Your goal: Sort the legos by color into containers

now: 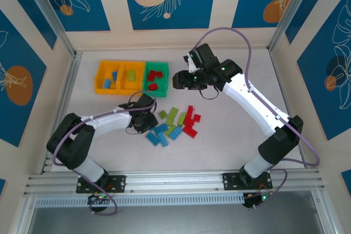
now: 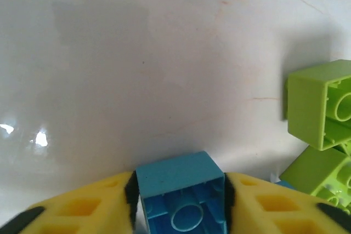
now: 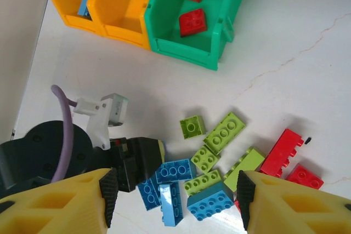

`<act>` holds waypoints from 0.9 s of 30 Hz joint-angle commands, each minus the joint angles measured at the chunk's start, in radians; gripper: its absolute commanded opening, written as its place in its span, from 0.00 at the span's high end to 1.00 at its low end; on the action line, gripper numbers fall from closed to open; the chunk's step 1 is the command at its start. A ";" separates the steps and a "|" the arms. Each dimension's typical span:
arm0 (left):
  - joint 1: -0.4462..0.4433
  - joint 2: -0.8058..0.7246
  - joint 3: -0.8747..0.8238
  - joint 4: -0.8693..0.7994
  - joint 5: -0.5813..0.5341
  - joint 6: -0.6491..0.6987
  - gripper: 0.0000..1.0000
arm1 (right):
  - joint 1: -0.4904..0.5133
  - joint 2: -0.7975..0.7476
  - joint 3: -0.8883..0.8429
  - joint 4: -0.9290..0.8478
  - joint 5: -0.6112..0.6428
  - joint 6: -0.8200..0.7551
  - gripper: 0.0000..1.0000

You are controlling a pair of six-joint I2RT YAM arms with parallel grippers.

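The blue lego is pinched tight between the yellow fingers of your left gripper. It sits at the left edge of the loose pile, with lime green legos just beside it. The containers are farther back. Your right gripper hangs open above the table, holding nothing.

Loose legos: lying clustered on worktop, red, blue, lime.
Blue lego: being pinched in left tool.
Containers: standing joined, two orange-yellow, one green.
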 commanded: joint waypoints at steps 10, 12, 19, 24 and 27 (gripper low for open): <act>0.346 -0.194 0.212 -0.196 -0.150 0.310 0.69 | 0.008 -0.036 0.022 -0.013 0.007 0.032 0.38; 0.429 -0.141 0.275 -0.176 -0.140 0.360 0.69 | 0.008 -0.037 0.020 -0.013 0.010 0.035 0.38; 0.604 0.170 0.579 -0.140 -0.087 0.423 0.68 | 0.008 -0.050 0.012 -0.023 0.014 0.041 0.38; 0.637 0.390 0.832 -0.220 -0.058 0.467 0.55 | 0.006 -0.063 0.012 -0.033 0.018 0.036 0.38; 0.650 0.446 0.909 -0.246 -0.039 0.465 0.39 | 0.005 -0.073 0.008 -0.035 0.024 0.034 0.38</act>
